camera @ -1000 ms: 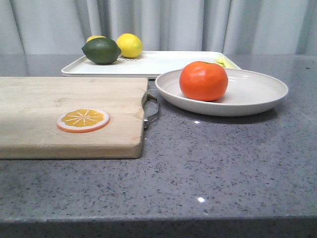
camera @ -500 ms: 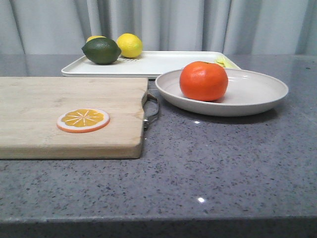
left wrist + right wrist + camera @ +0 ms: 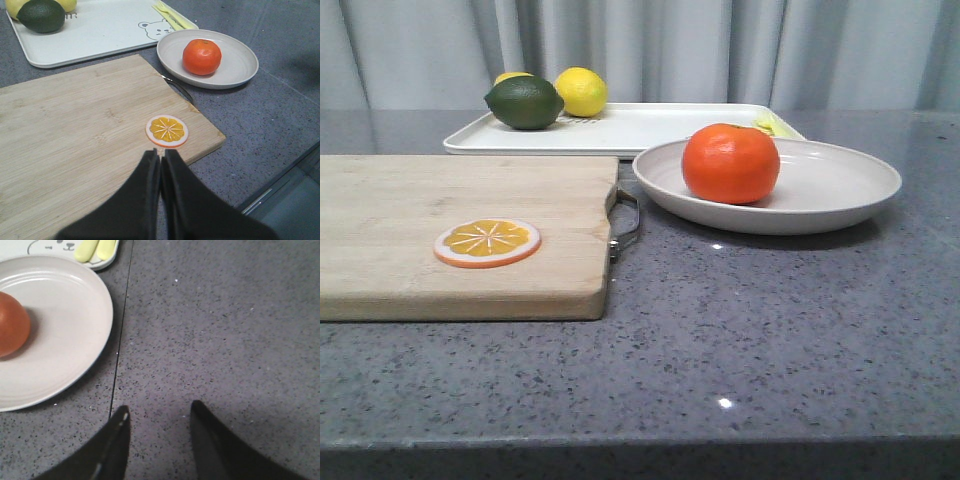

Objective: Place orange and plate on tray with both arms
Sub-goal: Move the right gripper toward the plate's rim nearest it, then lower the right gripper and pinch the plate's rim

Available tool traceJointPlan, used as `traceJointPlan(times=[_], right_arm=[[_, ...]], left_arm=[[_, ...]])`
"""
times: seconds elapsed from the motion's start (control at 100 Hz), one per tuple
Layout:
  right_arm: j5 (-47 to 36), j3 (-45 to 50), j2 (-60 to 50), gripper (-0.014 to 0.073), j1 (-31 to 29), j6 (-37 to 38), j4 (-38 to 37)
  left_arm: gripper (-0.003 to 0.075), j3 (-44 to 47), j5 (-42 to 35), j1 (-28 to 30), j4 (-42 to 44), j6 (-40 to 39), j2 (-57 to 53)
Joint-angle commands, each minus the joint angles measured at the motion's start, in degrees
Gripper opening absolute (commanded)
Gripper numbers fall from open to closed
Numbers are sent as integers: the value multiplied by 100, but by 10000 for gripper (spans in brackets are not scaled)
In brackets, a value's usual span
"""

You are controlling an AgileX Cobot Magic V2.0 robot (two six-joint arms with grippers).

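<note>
Nothing on the table has budged over the last second, so the job looks unstarted: the orange [image 3: 731, 163] sits in the plate [image 3: 840, 190], which rests on the counter just in front of the tray [image 3: 650, 128], not on it. The left gripper [image 3: 160, 159] hovers over the cutting board [image 3: 75, 135], fingers pressed together and empty, well apart from the fruit. The right gripper [image 3: 157, 419] hangs spread and empty well above the bare counter to the right of the plate.
</note>
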Motion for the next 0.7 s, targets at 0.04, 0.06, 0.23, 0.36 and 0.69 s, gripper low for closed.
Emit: traceJointPlan(times=[0.04, 0.06, 0.23, 0.36, 0.69], right_arm=[[283, -789, 668, 469, 19, -16, 123], [390, -902, 790, 474, 19, -16, 140], [983, -1726, 1660, 473, 19, -16, 308], [1183, -2288, 2196, 468, 19, -16, 369], [1524, -3219, 3230, 468, 362, -294, 811]], left_arm=[[-20, -137, -405, 13, -66, -49, 41], [-20, -137, -405, 13, -66, -49, 41], [-20, -137, -305, 13, -66, -49, 41], [-20, -137, -171, 13, -66, -49, 41], [-20, -137, -116, 13, -66, -49, 41]])
